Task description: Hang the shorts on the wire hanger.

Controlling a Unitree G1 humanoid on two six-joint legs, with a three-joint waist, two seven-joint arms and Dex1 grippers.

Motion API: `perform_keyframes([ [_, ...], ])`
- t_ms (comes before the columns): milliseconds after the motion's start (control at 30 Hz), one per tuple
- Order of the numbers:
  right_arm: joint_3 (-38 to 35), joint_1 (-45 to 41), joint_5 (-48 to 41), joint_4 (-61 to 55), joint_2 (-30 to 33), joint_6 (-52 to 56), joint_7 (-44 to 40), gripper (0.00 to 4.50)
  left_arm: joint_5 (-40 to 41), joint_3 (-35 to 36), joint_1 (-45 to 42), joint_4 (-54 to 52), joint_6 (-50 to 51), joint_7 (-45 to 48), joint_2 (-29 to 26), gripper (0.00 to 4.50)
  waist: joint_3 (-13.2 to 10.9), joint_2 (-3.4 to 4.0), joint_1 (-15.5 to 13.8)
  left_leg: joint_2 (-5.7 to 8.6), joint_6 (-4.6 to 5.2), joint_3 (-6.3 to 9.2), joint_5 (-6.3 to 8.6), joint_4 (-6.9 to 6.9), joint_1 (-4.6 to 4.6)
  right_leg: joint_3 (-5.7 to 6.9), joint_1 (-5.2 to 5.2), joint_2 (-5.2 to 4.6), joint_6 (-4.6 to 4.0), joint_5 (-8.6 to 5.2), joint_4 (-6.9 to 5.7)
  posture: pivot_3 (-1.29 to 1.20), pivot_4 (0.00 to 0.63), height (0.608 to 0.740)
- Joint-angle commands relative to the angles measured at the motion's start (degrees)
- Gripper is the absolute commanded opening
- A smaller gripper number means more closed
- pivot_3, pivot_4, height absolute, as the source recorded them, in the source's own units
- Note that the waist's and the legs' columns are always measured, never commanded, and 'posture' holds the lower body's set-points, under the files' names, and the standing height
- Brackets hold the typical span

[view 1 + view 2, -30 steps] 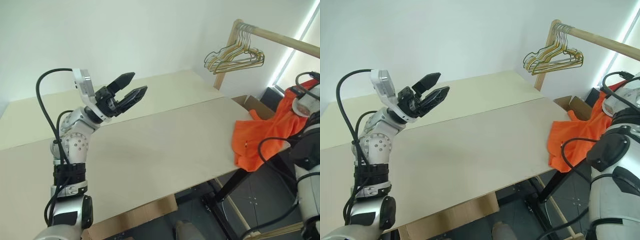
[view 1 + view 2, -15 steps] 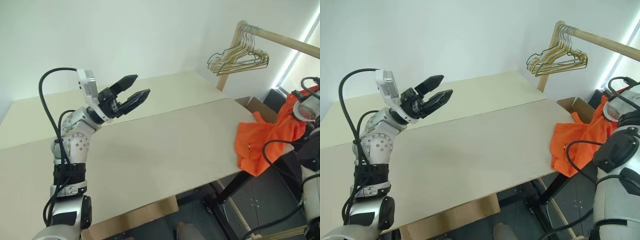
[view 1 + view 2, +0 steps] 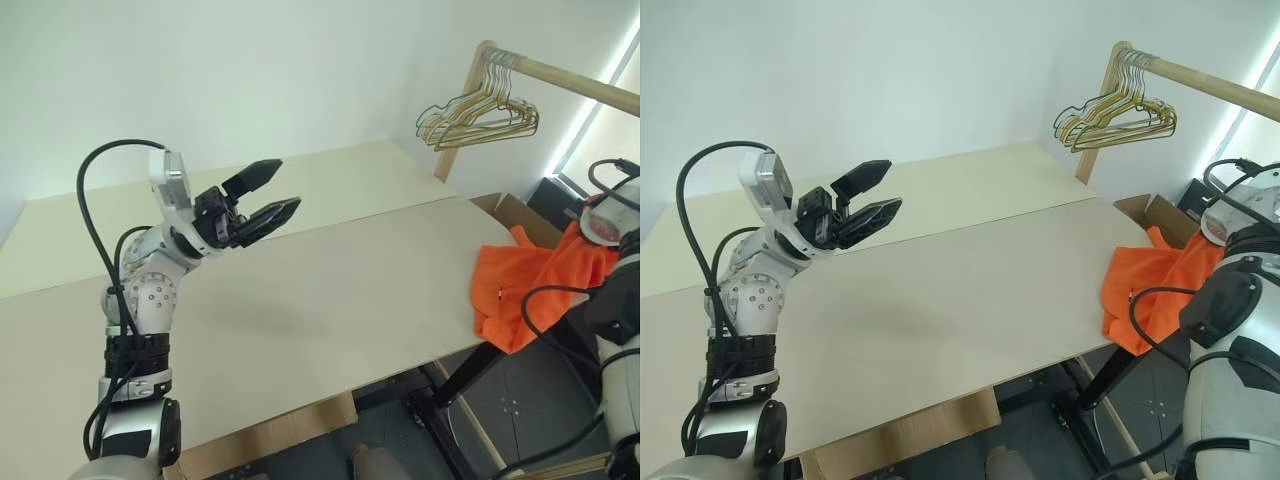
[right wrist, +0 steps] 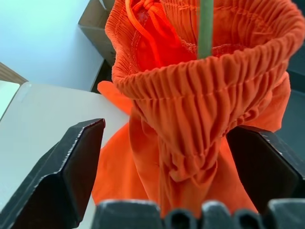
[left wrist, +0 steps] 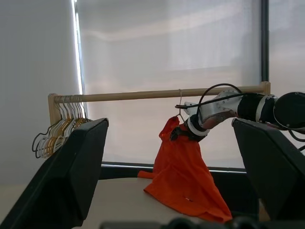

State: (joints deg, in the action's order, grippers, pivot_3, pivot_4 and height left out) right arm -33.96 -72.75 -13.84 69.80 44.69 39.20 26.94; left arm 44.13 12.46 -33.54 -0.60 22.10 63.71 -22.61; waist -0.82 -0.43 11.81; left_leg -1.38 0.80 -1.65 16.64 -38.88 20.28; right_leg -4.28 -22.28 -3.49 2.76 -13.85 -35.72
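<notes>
At the worktop's [image 3: 330, 290] right edge, the shorts [image 3: 525, 290] hang from the wire hanger; both jaws stand released.

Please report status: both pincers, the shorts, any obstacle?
Left pincer open, empty, above the table. Right pincer open, fingers either side of the shorts. Shorts hang on the wire hanger, lower part on the table edge. No obstacle seen.

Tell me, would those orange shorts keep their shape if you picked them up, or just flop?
Probably flop. The shorts hang from the wire hanger in loose folds, and their lower end lies crumpled on the table, so the fabric looks soft. They seem light: a thin wire carries them. The gathered waistband would likely bunch and stretch rather than resist a push.
</notes>
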Motion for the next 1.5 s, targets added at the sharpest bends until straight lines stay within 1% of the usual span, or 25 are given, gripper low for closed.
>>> perform_keyframes([
  [33, 1.57, -0.40, 0.54, -3.82, 0.04, -1.92, 1.53, 4.44, 0.76, 0.05, -0.13, -1.33, -1.26, 1.44, -0.64, 4.50, 0.00, 0.00, 0.01, 0.00, 0.00, 0.00, 0.00, 0.00, 0.00, 0.00, 0.00, 0.00, 0.00, 0.00, 0.00, -0.13, 0.000, 0.740],
  [100, 3.22, -0.28, 1.63, -5.33, -0.15, -2.09, 1.68, 4.44, 0.43, -0.04, -0.08, -1.06, -1.65, 1.66, -0.59, 4.50, -0.01, 0.01, 0.05, 0.00, 0.00, 0.00, 0.00, 0.01, 0.00, 0.00, 0.00, 0.00, 0.00, 0.00, 0.00, -0.13, 0.000, 0.740],
  [233, 6.32, -0.48, 4.28, -9.79, -0.86, -1.85, 4.64, 4.44, -0.19, -0.13, 0.06, -0.75, -2.32, 1.68, -0.65, 4.50, -0.02, 0.04, 0.03, 0.00, 0.00, 0.00, 0.00, 0.00, 0.00, -0.02, 0.00, 0.00, 0.00, 0.00, -0.01, -0.13, 0.000, 0.740],
  [367, 12.37, -0.52, 9.85, -17.64, -2.27, -1.46, 8.18, 4.44, -0.43, -0.27, 0.50, -1.05, -2.31, 1.75, -1.00, 4.50, -0.09, 0.15, 0.03, 0.00, 0.00, -0.01, 0.00, 0.01, 0.00, -0.05, -0.03, 0.00, 0.00, 0.00, -0.03, -0.13, 0.000, 0.740],
  [433, 15.22, 0.55, 12.43, -22.55, -3.00, -3.36, 7.95, 4.44, -0.63, -0.16, 0.53, -0.98, -2.61, 1.46, -0.91, 4.50, -0.12, 0.20, 0.00, -0.01, 0.00, 0.00, 0.00, 0.01, -0.01, -0.05, -0.05, 0.00, 0.01, 0.00, -0.04, -0.12, 0.000, 0.740],
  [600, 18.53, 2.94, 15.70, -29.50, -4.01, -8.93, 5.22, 4.44, -0.47, 0.44, 0.57, -0.98, -2.50, 1.66, -1.18, 4.50, -0.13, 0.21, -0.13, -0.01, 0.00, 0.03, 0.00, 0.00, -0.04, -0.03, -0.08, 0.00, 0.02, 0.00, -0.04, -0.12, 0.000, 0.740],
  [733, 24.01, 6.33, 18.39, -36.65, -4.83, -13.50, -1.93, 4.44, 0.28, 1.46, 1.80, -1.63, -2.10, 2.04, -2.51, 4.50, -0.13, 0.21, -0.02, -0.01, 0.00, 0.01, 0.00, 0.00, -0.05, -0.04, -0.08, 0.00, 0.02, 0.00, -0.05, -0.10, 0.000, 0.740],
  [800, 25.90, 8.25, 18.13, -39.84, -5.53, -14.59, -7.29, 4.44, 0.17, 1.67, 2.45, -2.20, -1.85, 1.53, -3.34, 4.50, -0.14, 0.22, -0.05, -0.04, 0.00, 0.00, 0.00, 0.01, -0.06, -0.05, -0.08, 0.01, 0.02, 0.00, -0.10, -0.08, 0.000, 0.740],
  [900, 28.68, 12.06, 13.73, -44.81, -7.35, -16.37, -22.15, 4.44, -0.86, 2.27, 4.80, -3.82, -1.80, 0.46, -5.63, 4.50, -0.14, 0.22, -0.09, -0.10, 0.00, 0.02, 0.00, 0.00, -0.09, -0.03, -0.07, 0.05, 0.01, 0.00, -0.13, -0.05, 0.000, 0.740],
  [967, 30.95, 14.82, 12.73, -48.17, -8.18, -16.10, -29.24, 4.44, -2.08, 2.97, 7.47, -5.49, -2.31, -1.26, -7.25, 4.50, -0.14, 0.22, -0.23, -0.14, 0.00, 0.01, 0.00, 0.00, -0.09, -0.03, -0.04, 0.07, 0.01, 0.01, -0.15, -0.02, 0.000, 0.740],
  [1033, 30.35, 16.64, 9.85, -50.73, -9.52, -13.65, -34.23, 4.44, -3.64, 3.21, 10.26, -7.30, -2.83, -3.05, -8.72, 4.50, -0.14, 0.22, -0.84, -0.17, 0.00, 0.07, 0.00, 0.00, -0.11, 0.02, -0.05, 0.08, 0.01, 0.01, -0.16, 0.02, 0.000, 0.740],
  [1067, 29.91, 17.77, 7.98, -52.06, -10.03, -12.90, -37.25, 4.44, -4.21, 3.42, 11.91, -8.39, -2.67, -3.91, -9.59, 4.50, -0.15, 0.22, -1.51, -0.18, 0.00, 0.08, 0.00, 0.01, -0.12, 0.05, -0.06, 0.08, 0.00, 0.01, -0.16, 0.03, 0.000, 0.740],
  [1133, 32.55, 20.50, 8.30, -54.86, -9.46, -13.40, -42.95, 4.44, -4.52, 4.43, 15.13, -10.47, -1.93, -5.63, -11.08, 4.50, -0.17, 0.19, -3.18, -0.18, 0.00, 0.10, 0.00, 0.00, -0.08, 0.11, -0.11, 0.06, 0.00, 0.02, -0.16, 0.04, 0.000, 0.740],
  [1300, 35.64, 26.11, 4.31, -61.33, -8.90, -13.19, -58.01, 4.44, -4.08, 6.89, 22.18, -14.87, -0.65, -9.00, -13.52, 4.50, -0.28, 0.04, -7.81, -0.23, 0.02, 0.06, 0.01, 0.02, 0.02, 0.17, -0.32, 0.05, -0.02, 0.02, -0.17, 0.10, 0.000, 0.740],
  [1433, 42.09, 30.19, 6.64, -65.34, -5.95, -16.00, -68.46, 4.44, -3.87, 8.37, 27.36, -17.67, -0.07, -10.38, -14.71, 4.50, -0.34, -0.07, -11.18, -0.25, 0.02, 0.01, 0.03, 0.02, 0.06, 0.27, -0.39, 0.04, -0.07, 0.01, -0.16, 0.13, 0.000, 0.740],
  [1500, 43.90, 31.51, 7.46, -66.57, -5.23, -16.59, -71.04, 4.44, -3.95, 8.70, 29.17, -18.34, -0.38, -10.40, -15.03, 4.50, -0.37, -0.12, -12.33, -0.25, 0.02, -0.02, 0.03, 0.01, 0.08, 0.30, -0.41, 0.04, -0.10, 0.01, -0.17, 0.15, 0.000, 0.740],
])
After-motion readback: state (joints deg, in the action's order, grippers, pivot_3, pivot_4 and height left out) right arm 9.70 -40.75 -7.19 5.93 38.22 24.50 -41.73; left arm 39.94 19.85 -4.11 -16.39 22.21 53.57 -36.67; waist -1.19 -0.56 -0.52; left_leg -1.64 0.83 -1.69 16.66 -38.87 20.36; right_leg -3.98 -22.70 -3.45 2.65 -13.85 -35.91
